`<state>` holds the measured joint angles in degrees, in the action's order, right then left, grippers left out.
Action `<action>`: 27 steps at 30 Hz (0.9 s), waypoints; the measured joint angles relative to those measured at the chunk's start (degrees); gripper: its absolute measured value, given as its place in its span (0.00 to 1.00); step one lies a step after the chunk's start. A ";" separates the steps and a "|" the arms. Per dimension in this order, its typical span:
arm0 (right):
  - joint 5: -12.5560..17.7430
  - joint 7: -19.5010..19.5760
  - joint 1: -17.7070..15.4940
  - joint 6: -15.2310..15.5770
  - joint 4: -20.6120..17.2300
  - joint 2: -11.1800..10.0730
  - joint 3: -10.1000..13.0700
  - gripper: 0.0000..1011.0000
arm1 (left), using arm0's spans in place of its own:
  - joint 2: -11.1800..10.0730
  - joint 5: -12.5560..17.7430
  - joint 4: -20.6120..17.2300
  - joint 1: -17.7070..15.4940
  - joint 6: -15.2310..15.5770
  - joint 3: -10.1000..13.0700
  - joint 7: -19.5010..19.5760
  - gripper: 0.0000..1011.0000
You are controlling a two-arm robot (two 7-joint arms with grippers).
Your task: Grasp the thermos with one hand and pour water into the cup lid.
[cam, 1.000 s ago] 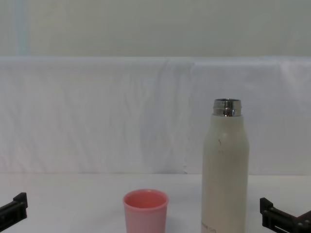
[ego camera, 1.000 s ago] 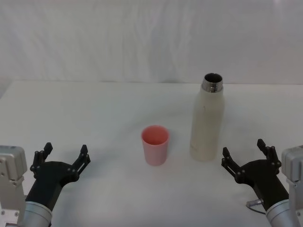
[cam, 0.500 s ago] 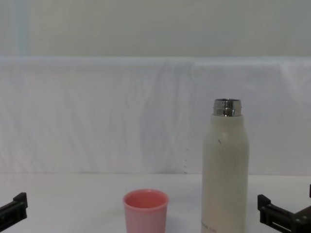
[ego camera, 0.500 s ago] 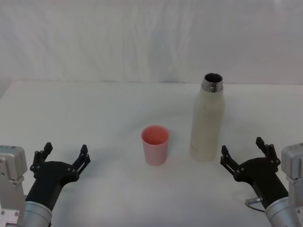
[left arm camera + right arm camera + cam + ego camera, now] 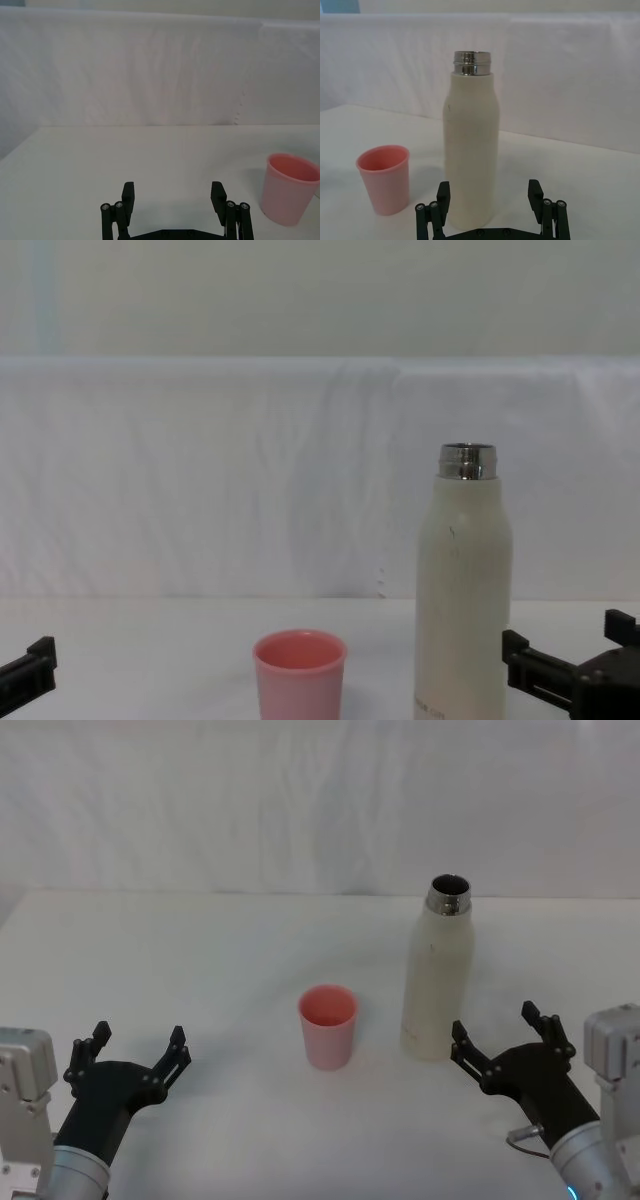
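The cream-white thermos [image 5: 436, 978] [image 5: 471, 145] [image 5: 463, 590] stands upright and uncapped on the white table, its steel neck open. The pink cup lid [image 5: 327, 1026] [image 5: 384, 178] [image 5: 299, 673] [image 5: 290, 188] stands upright to its left, a short gap between them. My right gripper [image 5: 498, 1033] [image 5: 489, 191] [image 5: 562, 660] is open, low over the table just right of and nearer than the thermos, not touching it. My left gripper [image 5: 137, 1047] [image 5: 172, 192] is open and idle at the table's near left, well left of the cup lid.
A white cloth backdrop [image 5: 320, 810] rises behind the table's far edge. The table top [image 5: 200, 960] is bare white around the two objects.
My right gripper has moved left and forward toward the thermos, closing a little of the gap. The left gripper, thermos and cup lid have not moved.
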<state>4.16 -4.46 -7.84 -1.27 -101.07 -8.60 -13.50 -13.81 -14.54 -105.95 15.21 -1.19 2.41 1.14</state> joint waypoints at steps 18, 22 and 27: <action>-0.01 -4.39 5.25 2.21 4.77 1.42 -0.40 0.99 | 0.00 0.00 0.00 0.00 0.00 0.00 0.00 0.99; -0.37 -4.47 6.15 2.33 5.59 1.65 -0.65 0.99 | 0.00 0.00 0.00 0.00 0.00 0.00 0.00 0.99; -0.90 -4.47 7.28 2.38 6.57 1.98 -0.94 0.99 | 0.00 0.00 0.00 0.00 0.00 0.00 0.00 0.99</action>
<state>3.25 -8.94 -0.56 1.12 -94.50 -6.62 -14.44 -13.81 -14.55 -105.95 15.21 -1.19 2.41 1.14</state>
